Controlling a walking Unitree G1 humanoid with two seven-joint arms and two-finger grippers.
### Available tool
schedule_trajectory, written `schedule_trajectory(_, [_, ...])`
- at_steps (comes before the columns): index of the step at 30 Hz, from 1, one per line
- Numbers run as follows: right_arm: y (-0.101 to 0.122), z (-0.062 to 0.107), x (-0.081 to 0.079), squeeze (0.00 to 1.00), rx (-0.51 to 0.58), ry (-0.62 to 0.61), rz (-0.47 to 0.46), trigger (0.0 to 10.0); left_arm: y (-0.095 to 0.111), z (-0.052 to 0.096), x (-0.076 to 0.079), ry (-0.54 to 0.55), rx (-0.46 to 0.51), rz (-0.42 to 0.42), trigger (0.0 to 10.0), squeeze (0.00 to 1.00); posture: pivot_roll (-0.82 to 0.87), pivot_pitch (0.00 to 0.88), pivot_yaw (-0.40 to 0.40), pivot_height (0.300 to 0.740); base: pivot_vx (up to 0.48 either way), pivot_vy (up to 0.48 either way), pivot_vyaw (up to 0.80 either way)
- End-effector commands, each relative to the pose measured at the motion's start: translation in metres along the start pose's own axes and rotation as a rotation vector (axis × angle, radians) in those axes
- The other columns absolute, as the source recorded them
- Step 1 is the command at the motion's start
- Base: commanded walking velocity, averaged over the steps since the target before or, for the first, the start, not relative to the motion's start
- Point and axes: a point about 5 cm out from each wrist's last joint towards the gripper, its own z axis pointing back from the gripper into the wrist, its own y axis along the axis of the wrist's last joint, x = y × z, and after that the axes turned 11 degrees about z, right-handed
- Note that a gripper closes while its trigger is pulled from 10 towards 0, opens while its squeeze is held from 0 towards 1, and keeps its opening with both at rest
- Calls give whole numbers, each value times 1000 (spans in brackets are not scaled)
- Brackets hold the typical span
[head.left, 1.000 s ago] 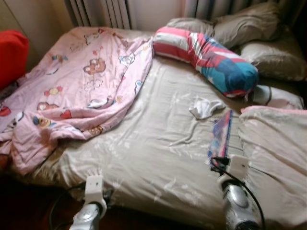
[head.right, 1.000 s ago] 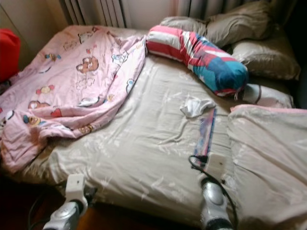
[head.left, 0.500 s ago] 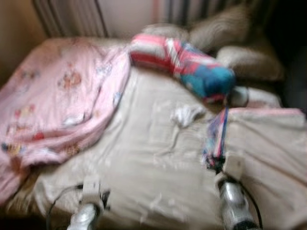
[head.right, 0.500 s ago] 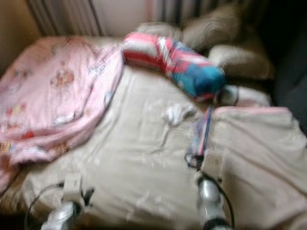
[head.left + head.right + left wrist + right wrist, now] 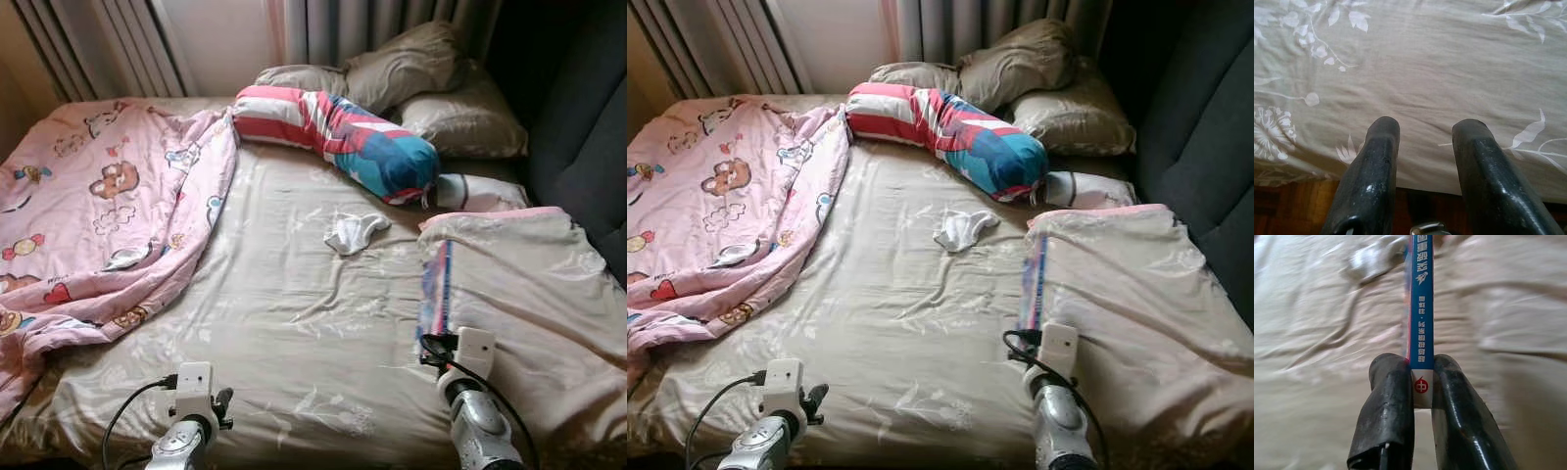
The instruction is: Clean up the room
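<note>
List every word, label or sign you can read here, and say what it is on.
"中" in a red circle: white foot of the book spine, clamped in the right gripper.
White Chinese characters along the blue spine: too blurred to read.
Pink blanket: cartoon bears, no text.

head views overlooking bed (image 5: pixel 294 323), wrist views close above sheet

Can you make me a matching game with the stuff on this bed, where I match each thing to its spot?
Things:
1. book
2. pink blanket
3. white cloth
4. striped bolster

Places:
A. bunched on the bed's left side
B. lying mid-bed on the sheet
C. clamped in the right gripper
D. near the pillows at the head

Pairs: 1-C, 2-A, 3-B, 4-D
</note>
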Motion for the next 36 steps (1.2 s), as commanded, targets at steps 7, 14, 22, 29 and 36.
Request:
schedule_trajectory(7, [-5,-1,-12,0,-72,144,52,10000,-5,1,-2,0,-28,-25,10000,0,-62,122,45,740,0,0,0])
schedule_trajectory(14, [-4,0,-8,0,-52,124,44,10000,-6,2,-4,0,-33,-32,10000,0,-63,130,48,740,0,0,0])
schedule_trajectory(22, [-3,-1,2,0,-61,53,63,10000,-6,2,-4,-3,-33,-39,10000,0,-59,133,50,740,0,0,0])
schedule_trajectory(29, [-4,-1,3,0,-67,33,68,10000,-6,2,-4,-3,-34,-42,10000,0,-59,134,51,696,0,0,0])
schedule_trajectory(36, [2,-3,0,0,-31,34,46,10000,-6,2,-4,-4,-34,-45,10000,0,-56,133,52,682,0,0,0])
